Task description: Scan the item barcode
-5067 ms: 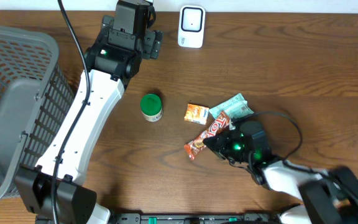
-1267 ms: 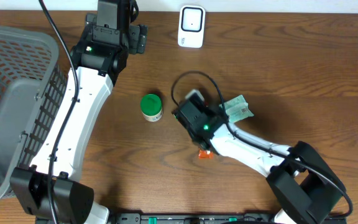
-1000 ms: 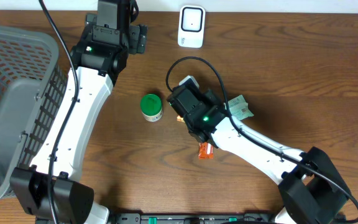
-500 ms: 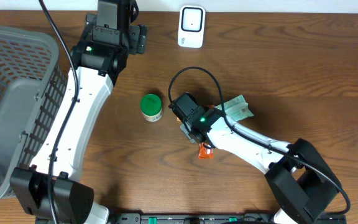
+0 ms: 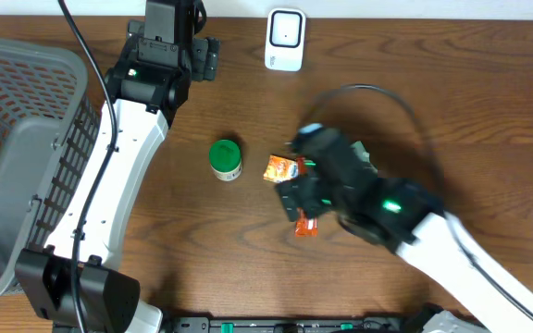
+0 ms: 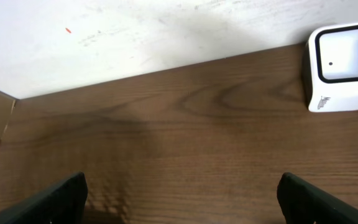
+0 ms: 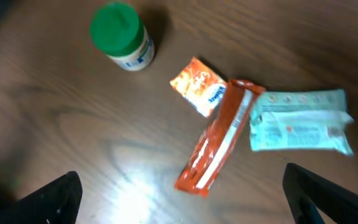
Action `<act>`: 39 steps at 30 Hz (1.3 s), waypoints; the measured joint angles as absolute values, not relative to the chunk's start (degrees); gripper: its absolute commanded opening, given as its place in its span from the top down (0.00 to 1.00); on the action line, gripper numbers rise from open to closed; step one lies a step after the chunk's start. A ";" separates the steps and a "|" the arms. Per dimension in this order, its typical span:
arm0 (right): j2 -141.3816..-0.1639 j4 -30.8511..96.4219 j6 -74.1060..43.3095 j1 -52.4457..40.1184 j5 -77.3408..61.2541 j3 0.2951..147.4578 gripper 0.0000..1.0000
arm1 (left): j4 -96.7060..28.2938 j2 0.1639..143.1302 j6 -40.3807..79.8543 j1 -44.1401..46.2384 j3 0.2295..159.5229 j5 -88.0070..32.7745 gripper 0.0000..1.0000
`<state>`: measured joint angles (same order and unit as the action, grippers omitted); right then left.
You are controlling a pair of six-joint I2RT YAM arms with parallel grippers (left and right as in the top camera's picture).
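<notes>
As jaws gape, right arm [image 5: 405, 211] overhangs snacks [image 7: 219, 140].

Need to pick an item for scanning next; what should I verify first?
1. Right pincer open, empty: ok.
2. Left pincer open, empty: ok.
3. Scanner face uncovered: ok.
4. Orange packet clear of red bar: not ok, they touch.
5. Green-lidded bottle upright, standing apart: ok.
6. Code side facing up on any item: cannot tell, too blurred.
</notes>
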<state>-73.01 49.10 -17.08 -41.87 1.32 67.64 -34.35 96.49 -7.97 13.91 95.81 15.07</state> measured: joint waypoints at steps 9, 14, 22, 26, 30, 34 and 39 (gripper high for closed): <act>-66.35 51.37 -18.46 -37.10 -10.15 65.60 0.01 | -34.41 96.49 -7.97 13.91 95.81 15.09 0.02; -67.24 48.97 -22.06 -35.27 -11.00 61.10 0.01 | -34.52 96.49 -7.97 13.91 95.81 15.09 0.02; -71.79 25.69 -26.26 -24.67 -21.56 40.51 0.01 | -34.50 96.49 -7.97 13.91 95.81 15.11 0.02; -75.31 17.74 -26.57 -20.32 -28.12 34.98 0.01 | -34.52 96.49 -7.97 13.91 95.81 15.09 0.02; -79.50 15.18 -26.11 -20.03 -31.29 34.15 0.01 | -34.54 96.49 -7.97 13.91 95.81 15.09 0.02; -85.30 12.27 -25.85 -20.03 -32.82 34.15 0.01 | -34.68 96.49 -7.97 13.91 95.81 15.09 0.02; -91.29 8.40 -25.21 -19.99 -37.52 35.88 0.23 | -34.72 96.49 -7.97 13.91 95.81 15.07 0.02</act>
<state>-91.29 8.40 -25.21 -19.99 -37.52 35.88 -34.72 96.49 -7.97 13.91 95.81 15.07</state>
